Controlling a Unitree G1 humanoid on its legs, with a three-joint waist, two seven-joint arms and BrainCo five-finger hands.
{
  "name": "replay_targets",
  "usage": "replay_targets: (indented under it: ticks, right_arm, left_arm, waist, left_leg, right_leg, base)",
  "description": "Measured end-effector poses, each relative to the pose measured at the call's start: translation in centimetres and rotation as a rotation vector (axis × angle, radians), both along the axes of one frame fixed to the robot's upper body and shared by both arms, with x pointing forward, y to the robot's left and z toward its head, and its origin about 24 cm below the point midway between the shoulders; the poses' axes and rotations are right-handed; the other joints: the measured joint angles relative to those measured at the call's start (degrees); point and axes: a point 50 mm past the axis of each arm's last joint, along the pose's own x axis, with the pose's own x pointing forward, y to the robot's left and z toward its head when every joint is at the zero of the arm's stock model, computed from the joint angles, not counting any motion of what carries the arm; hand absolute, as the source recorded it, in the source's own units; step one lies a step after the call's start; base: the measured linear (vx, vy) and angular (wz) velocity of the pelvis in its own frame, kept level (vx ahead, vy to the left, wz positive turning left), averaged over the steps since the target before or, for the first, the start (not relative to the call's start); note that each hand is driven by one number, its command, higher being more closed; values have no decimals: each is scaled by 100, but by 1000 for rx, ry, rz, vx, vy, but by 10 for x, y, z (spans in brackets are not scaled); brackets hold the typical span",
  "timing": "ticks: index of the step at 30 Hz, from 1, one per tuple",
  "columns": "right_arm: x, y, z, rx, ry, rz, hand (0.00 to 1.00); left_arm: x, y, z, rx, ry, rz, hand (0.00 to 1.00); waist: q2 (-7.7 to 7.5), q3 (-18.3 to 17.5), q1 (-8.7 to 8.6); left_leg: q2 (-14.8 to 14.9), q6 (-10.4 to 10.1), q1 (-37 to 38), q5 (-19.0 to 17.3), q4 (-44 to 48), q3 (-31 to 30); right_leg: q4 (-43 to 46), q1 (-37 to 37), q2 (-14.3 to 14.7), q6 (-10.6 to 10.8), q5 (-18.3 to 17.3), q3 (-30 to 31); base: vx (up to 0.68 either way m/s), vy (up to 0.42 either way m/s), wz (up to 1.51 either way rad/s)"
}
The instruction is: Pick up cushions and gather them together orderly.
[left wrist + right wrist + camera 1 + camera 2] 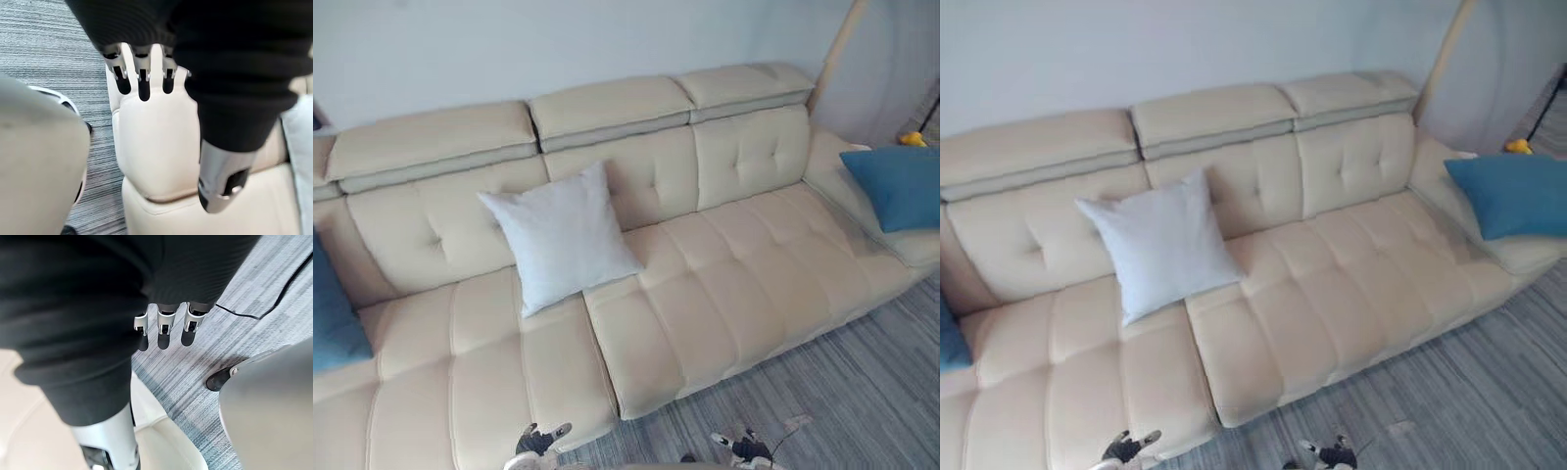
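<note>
Left hand and right hand are being held slack, empty; white square fabric cushion is being propped on beige leather sofa ahead.

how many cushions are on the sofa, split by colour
white cushion: 1
blue cushions: 2, one at each end
total: 3 cushions on the sofa
</note>
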Motion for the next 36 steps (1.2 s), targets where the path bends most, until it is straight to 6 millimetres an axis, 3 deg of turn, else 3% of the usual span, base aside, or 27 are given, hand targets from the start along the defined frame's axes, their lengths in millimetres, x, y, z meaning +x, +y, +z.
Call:
replay_targets:
  ticks: [1,2,3,5,6,8,10,11,12,13,14,16,17,18,19,20,21,22,23,24,25,26,28,30,33,35,36]
  right_arm:
    - [10,-3,3,-13,-18,22,0]
    - [17,-5,5,-20,-32,30,0]
    - [14,-9,5,-29,-21,22,0]
    - [11,-18,5,-48,-13,4,0]
    - [5,-19,4,-47,3,1,0]
    - [-1,-20,3,-47,5,-19,0]
    - [-3,-22,5,-61,-2,-11,0]
    - [-3,-21,5,-65,-1,-2,0]
    - [0,-21,5,-65,-7,3,0]
    - [8,-18,6,-57,-16,8,0]
    - [12,-15,6,-46,-19,11,0]
    - [23,-3,7,-22,-41,34,0]
    - [31,2,8,-15,-58,53,0]
    - [31,2,8,-13,-59,53,0]
    - [29,2,7,-9,-51,38,0]
    - [30,2,8,-9,-55,37,0]
    - [29,1,8,-11,-56,35,0]
    - [22,5,6,-8,-50,33,0]
    - [17,5,5,-8,-42,32,0]
    - [12,7,4,-2,-32,27,0]
    - [9,8,3,-1,-26,24,0]
    - [1,7,1,-1,-4,18,0]
    - [-2,6,0,-2,4,16,0]
    - [6,-1,3,-25,-9,46,0]
    - [15,-8,6,-51,-20,70,0]
    - [18,-10,7,-56,-26,69,0]
    - [13,-9,5,-48,-7,65,0]
  left_arm:
    - [0,-2,0,-4,3,-6,0]
    - [0,-5,-1,-9,3,-16,0]
    - [7,-7,1,-13,-12,-35,0]
    - [16,-13,3,-22,-37,-72,0]
    - [19,-13,4,-23,-47,-78,0]
    - [21,-13,5,-22,-57,-76,0]
    - [19,-16,4,-38,-54,-61,0]
    - [19,-15,4,-35,-60,-56,0]
    - [22,-16,6,-37,-76,-56,0]
    - [25,-17,8,-35,-96,-54,0]
    - [25,-16,8,-34,-101,-49,0]
    - [22,-4,9,-7,-102,4,0]
    - [21,-1,11,-1,-115,40,0]
    - [21,-2,11,1,-118,41,0]
    - [24,-3,12,2,-130,43,0]
    - [21,-2,12,5,-122,46,0]
    - [18,-2,11,4,-112,53,0]
    - [9,0,8,6,-87,62,0]
    - [8,3,8,11,-85,64,0]
    - [9,8,9,24,-88,63,0]
    - [10,8,9,25,-89,58,0]
    - [12,5,9,23,-87,34,0]
    - [12,1,8,19,-80,6,0]
    - [13,-4,7,11,-74,-11,0]
    - [14,-7,7,16,-63,-48,0]
    - [15,-3,6,31,-53,-95,0]
    - [13,5,6,53,-39,-96,0]
  waist:
    - [138,-14,45]
    - [167,35,79]
    - [105,45,67]
    - [257,150,-9]
    - [242,178,-19]
    - [263,261,-25]
    - [343,337,-30]
    - [318,307,-43]
    - [278,304,-30]
    - [205,353,35]
    - [166,394,131]
    - [28,495,334]
    - [-5,515,405]
    - [0,511,455]
    - [58,477,600]
    - [158,419,616]
    - [206,373,618]
    - [175,173,650]
    - [-2,76,673]
    - [-208,71,679]
    - [-267,80,676]
    - [-309,82,635]
    - [-246,100,565]
    - [-55,175,548]
    - [156,290,460]
    - [60,335,376]
    - [-162,365,303]
  left_leg:
    - [199,18,-4,12,-13,238]
    - [238,12,87,14,-54,420]
    - [136,5,274,11,-114,646]
    - [106,0,484,7,109,799]
    - [201,-2,455,5,598,800]
    - [643,31,67,28,2223,586]
    - [1020,604,-274,536,3587,133]
    - [1028,539,-443,774,3947,-100]
    - [839,279,-486,383,4031,-267]
    - [384,140,-536,-184,4011,-613]
    - [130,152,-550,-508,3953,-821]
    - [-560,394,-654,-1062,3549,-1255]
    - [-934,375,-867,-1104,3213,-1679]
    - [-1080,370,-955,-1105,3004,-1900]
    - [-1352,365,-1055,-1023,2242,-2694]
    - [-1276,559,-1035,-966,1729,-3060]
    - [-1108,518,-1034,-766,1635,-2979]
    - [-1017,591,-1003,-686,1510,-2534]
    - [-1071,612,-937,-674,1371,-2308]
    - [-1203,615,-732,-662,1136,-2029]
    - [-1247,623,-628,-658,1067,-1943]
    - [-1308,674,-348,-692,1006,-1837]
    - [-1300,685,-3,-740,922,-1837]
    - [-1063,681,473,-737,511,-1839]
    - [-605,674,781,-733,152,-1884]
    - [-525,660,898,-725,46,-2027]
    - [-632,656,979,-726,103,-2164]
  right_leg:
    - [-54,-163,134,-349,234,-916]
    - [2,-180,55,-659,83,-2009]
    - [106,-141,-69,-660,-178,-3074]
    - [225,-79,-14,-489,-202,-2707]
    - [264,-19,-3,-440,-279,-2493]
    - [412,131,76,-493,-553,-2211]
    - [653,259,258,-563,-802,-1966]
    - [744,305,305,-621,-916,-1781]
    - [860,240,292,-681,-927,-1675]
    - [882,114,328,-751,-895,-1433]
    - [863,82,373,-789,-860,-1252]
    - [706,158,622,-895,-758,-485]
    - [668,204,720,-875,-774,-169]
    - [679,216,760,-853,-787,-27]
    - [757,146,944,-828,-806,338]
    - [897,102,1156,-782,-843,583]
    - [1015,48,1270,-762,-885,673]
    - [1557,-175,1236,-590,-1133,714]
    - [2042,-417,1103,-340,-1301,615]
    - [2928,-809,914,136,-1618,516]
    - [3270,-936,842,269,-1670,427]
    - [4125,-1184,602,609,-1665,41]
    - [4886,-1330,62,502,-1673,-776]
    - [4777,-1337,-501,-66,-1926,-1708]
    - [3657,-1482,-586,-44,-1860,-2053]
    - [2546,-1626,-537,106,-1222,-1614]
    - [2052,-1536,-571,21,-776,-1202]
  base:
    - [106,-99,-198]
    - [108,-143,-207]
    - [86,-154,-151]
    - [75,-90,-124]
    - [57,-43,-100]
    - [69,-87,-95]
    - [77,-83,-72]
    - [133,-73,-40]
    - [161,-75,-42]
    - [153,-50,-53]
    - [98,-43,-89]
    - [65,-22,-135]
    - [38,16,-132]
    - [-6,59,-167]
    - [-1,82,-181]
    - [8,94,-191]
    - [137,119,-169]
    - [180,103,-144]
    - [265,108,-161]
    - [197,59,-104]
    - [237,49,-80]
    - [287,17,-20]
    - [312,-10,0]
    - [314,-45,-10]
    - [323,-156,-8]
    - [439,-344,3]
    - [381,-328,15]
